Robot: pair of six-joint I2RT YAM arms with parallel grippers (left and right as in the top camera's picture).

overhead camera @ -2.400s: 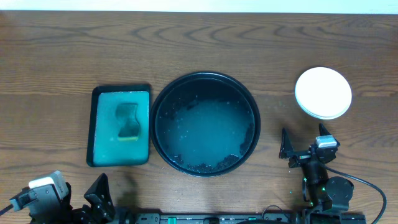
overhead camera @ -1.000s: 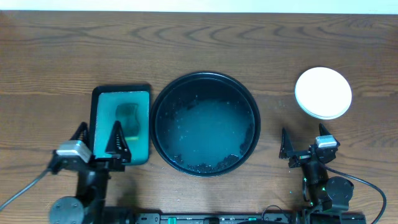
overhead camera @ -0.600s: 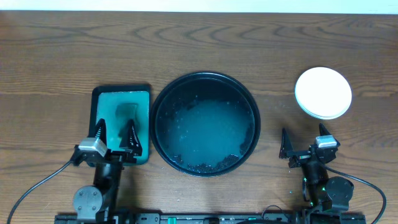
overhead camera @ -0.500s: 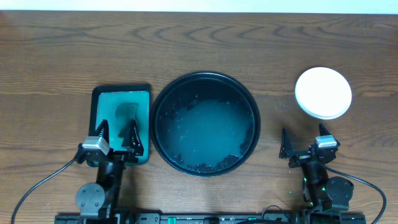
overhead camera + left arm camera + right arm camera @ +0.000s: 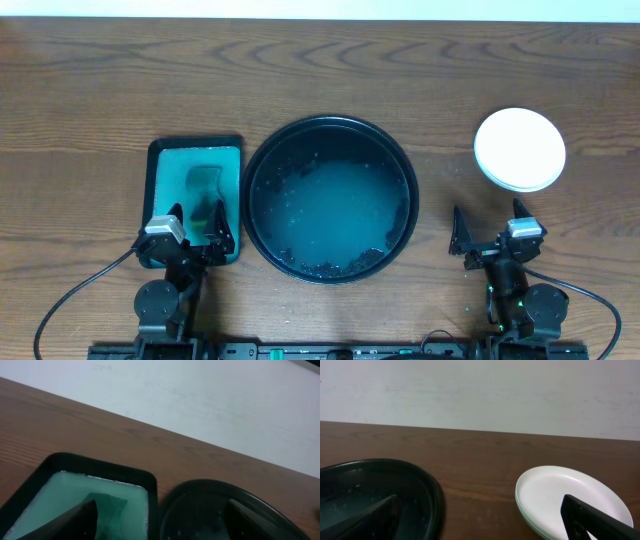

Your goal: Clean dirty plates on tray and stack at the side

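Observation:
The large round black tray (image 5: pixel 331 121) sits mid-table, holding only a blue-green watery film and dark specks. The plates (image 5: pixel 519 149) stand in one stack on the wood at the right, white one on top; a mint rim shows beneath the plates (image 5: pixel 565 492) in the right wrist view. My left gripper (image 5: pixel 199 223) is open over the near end of the teal tray (image 5: pixel 166 190), nothing between its fingers. My right gripper (image 5: pixel 488 229) is open near the front edge, below the stack and apart from it. The left gripper (image 5: pixel 162 529) and right gripper (image 5: pixel 482 527) both show wide empty gaps.
A rectangular teal tray (image 5: pixel 60 487) with a black rim lies left of the black tray (image 5: pixel 212 485), a green sponge (image 5: pixel 205 187) in it. The black tray's rim (image 5: pixel 405 467) lies left of the right gripper. Bare wood surrounds everything.
My left arm swung in from the front left corner to the near end of the teal tray. The right arm and plates stayed still.

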